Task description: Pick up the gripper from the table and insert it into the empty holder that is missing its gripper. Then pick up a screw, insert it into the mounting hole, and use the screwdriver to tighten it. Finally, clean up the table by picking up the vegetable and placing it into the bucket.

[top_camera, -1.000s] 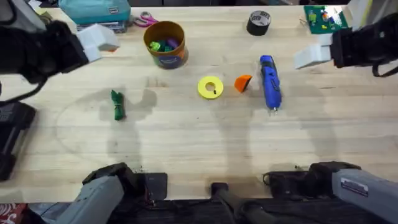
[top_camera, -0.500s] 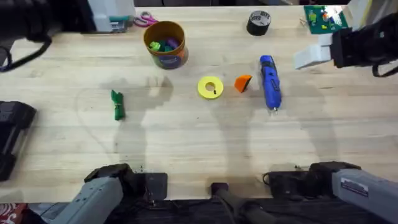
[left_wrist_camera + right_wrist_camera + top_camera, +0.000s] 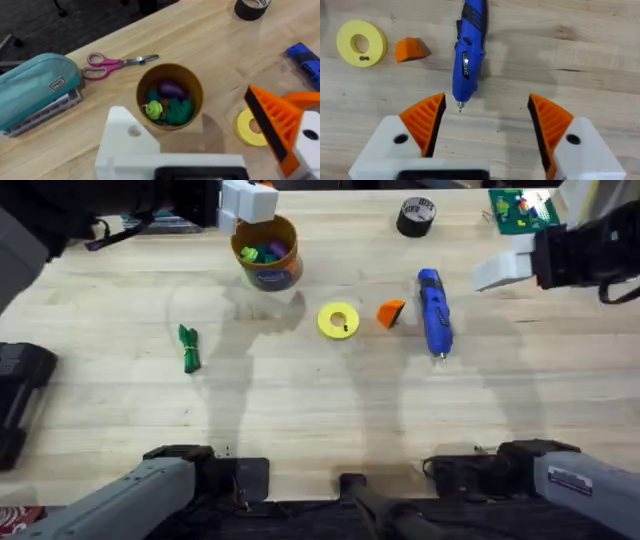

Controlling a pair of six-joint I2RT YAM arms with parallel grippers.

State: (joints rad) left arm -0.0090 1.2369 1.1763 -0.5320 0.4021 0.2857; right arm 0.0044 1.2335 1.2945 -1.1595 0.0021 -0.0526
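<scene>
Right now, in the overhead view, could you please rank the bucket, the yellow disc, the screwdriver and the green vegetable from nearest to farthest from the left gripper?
From the left gripper, at the table's far edge:
1. The bucket, directly beneath it.
2. The yellow disc, toward the table's middle, and the vegetable, nearer the bases: too close to call.
3. The screwdriver, on the right side.

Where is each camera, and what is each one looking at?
Overhead: sits above the table, looking down and forward; both arm bases show at the bottom edge.
Left wrist: rides the left arm, looking down at the bucket; the left gripper shows, one finger with an orange pad, one bare white.
Right wrist: rides the right arm, looking down at the screwdriver; the right gripper shows its open orange-padded fingers.
Shared: all three see the yellow disc and screwdriver.
</scene>
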